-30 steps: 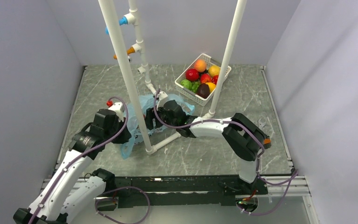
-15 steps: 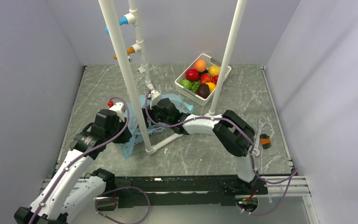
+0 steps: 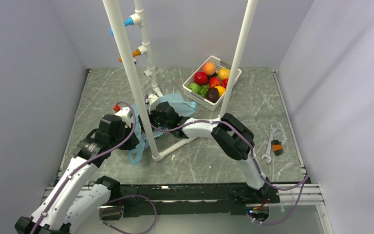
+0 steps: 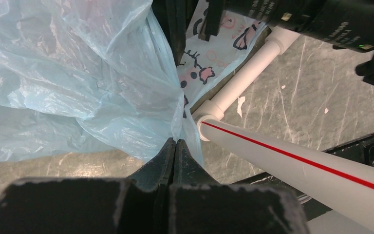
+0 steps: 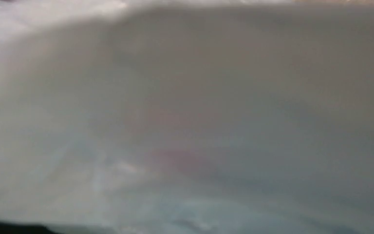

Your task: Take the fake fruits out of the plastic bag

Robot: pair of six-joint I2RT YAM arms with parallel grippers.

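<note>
- Light-blue plastic bag (image 3: pixel 177 103) lies crumpled on the bench (image 3: pixel 214 156), against the white pipe frame (image 3: pixel 131 73).
- Left fingers (image 4: pixel 161 157) clenched, pinching the bag's edge.
- Right fingers buried in the bag; their camera shows only blurred film, but they are open.

On my grey marbled surface (image 3: pixel 199 161) I see the blue bag (image 3: pixel 177 103), a white basket (image 3: pixel 195 100) at the back, and a wrench (image 3: pixel 270 143) far right.
</note>
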